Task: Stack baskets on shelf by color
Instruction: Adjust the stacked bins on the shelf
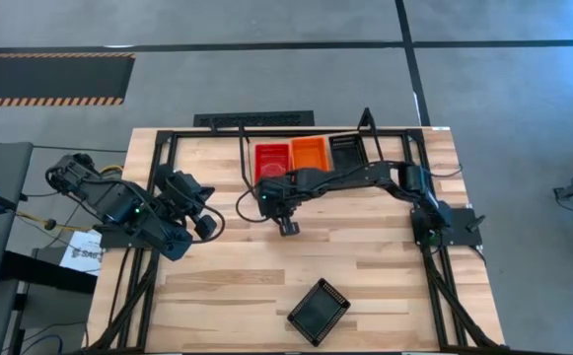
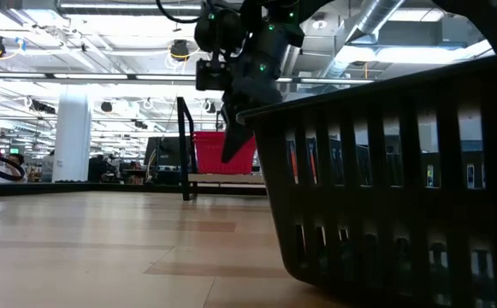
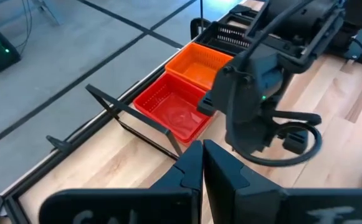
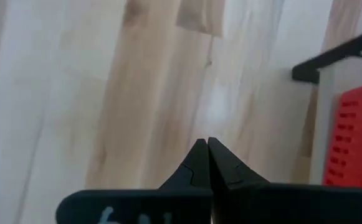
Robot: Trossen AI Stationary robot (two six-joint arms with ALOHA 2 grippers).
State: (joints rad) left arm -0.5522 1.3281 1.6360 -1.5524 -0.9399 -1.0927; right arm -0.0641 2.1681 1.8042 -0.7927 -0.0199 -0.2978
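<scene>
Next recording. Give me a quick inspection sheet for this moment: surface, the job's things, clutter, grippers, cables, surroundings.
Surface: wooden table, bare boards showing.
Job's things: red basket, orange basket and a black basket side by side on the shelf; another black basket alone at the near edge.
Clutter: nothing seen.
Grippers: right gripper shut, empty, in front of the red basket; left gripper shut, waiting at the table's left side.
Cables: black cable looping between the arms.
Surroundings: grey floor, striped mat.
</scene>
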